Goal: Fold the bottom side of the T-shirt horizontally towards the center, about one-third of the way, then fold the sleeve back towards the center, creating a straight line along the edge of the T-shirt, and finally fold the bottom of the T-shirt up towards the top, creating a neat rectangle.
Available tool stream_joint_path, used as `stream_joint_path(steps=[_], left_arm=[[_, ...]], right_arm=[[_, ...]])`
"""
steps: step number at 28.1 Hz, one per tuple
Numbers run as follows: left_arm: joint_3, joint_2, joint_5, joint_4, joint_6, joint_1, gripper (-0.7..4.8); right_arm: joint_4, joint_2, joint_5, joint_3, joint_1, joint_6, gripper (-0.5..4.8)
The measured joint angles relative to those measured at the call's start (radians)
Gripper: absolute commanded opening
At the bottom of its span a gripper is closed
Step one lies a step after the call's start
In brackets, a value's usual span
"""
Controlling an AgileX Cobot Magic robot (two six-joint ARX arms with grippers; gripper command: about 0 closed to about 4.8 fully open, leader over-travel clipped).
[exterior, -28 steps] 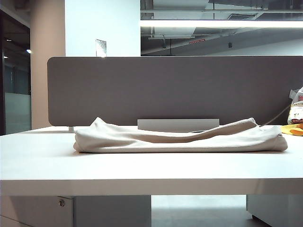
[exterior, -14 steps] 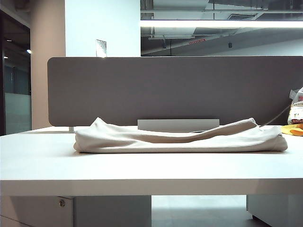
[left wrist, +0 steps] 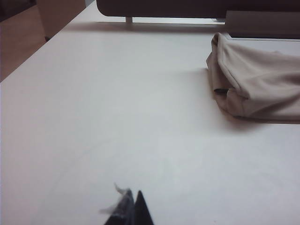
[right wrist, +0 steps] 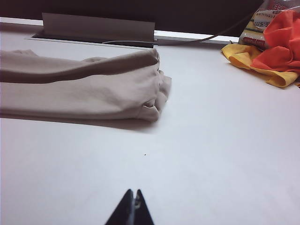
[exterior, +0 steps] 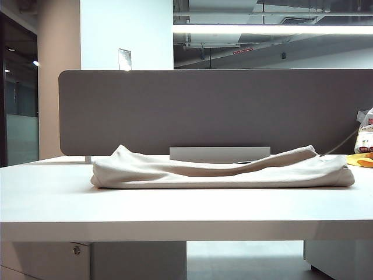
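Looking at this from the front, the T-shirt (exterior: 221, 171) is lying across the middle of the white tabletop (exterior: 175, 210) as a long, narrow, lumpy bundle, already folded over lengthwise, right in front of the grey divider panel (exterior: 215, 111). Neither arm is showing up in the front view at all.

Both are hovering well above the tabletop near the front edge, well apart from the cloth. The left gripper (left wrist: 131, 211) is pinched fully closed with nothing in it, facing the bundle's left end (left wrist: 225, 89). The right gripper (right wrist: 132, 208) is also closed and empty, facing the bunched right end (right wrist: 150, 93), with a yellow and orange cloth (right wrist: 272, 58) and a printed plastic bag (right wrist: 274, 14) lying off to the far side.

To me it's looking like the lengthwise folds are done and what's remaining is bringing one end over to the other to get the rectangle. I can't tell which end is the hem. To do it well, I'd be opening both grippers first, flattening those raised ridges along the top, then pinching all the layers at one end's two corners together and carrying them over evenly so the edges are lining up. Grabbing only the top layer would be pulling the whole fold apart.
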Motion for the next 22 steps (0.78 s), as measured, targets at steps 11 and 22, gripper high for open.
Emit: stream_joint_path(steps=[11,22], left_arm=[[0.000,0.000,0.000,0.000,0.000,0.001,-0.05],[0.000,0.000,0.003,0.000,0.000,0.043,-0.05]], right_arm=[[0.000,0.000,0.000,0.000,0.000,0.000,-0.06],[0.000,0.000,0.000,0.000,0.000,0.000,-0.06]])
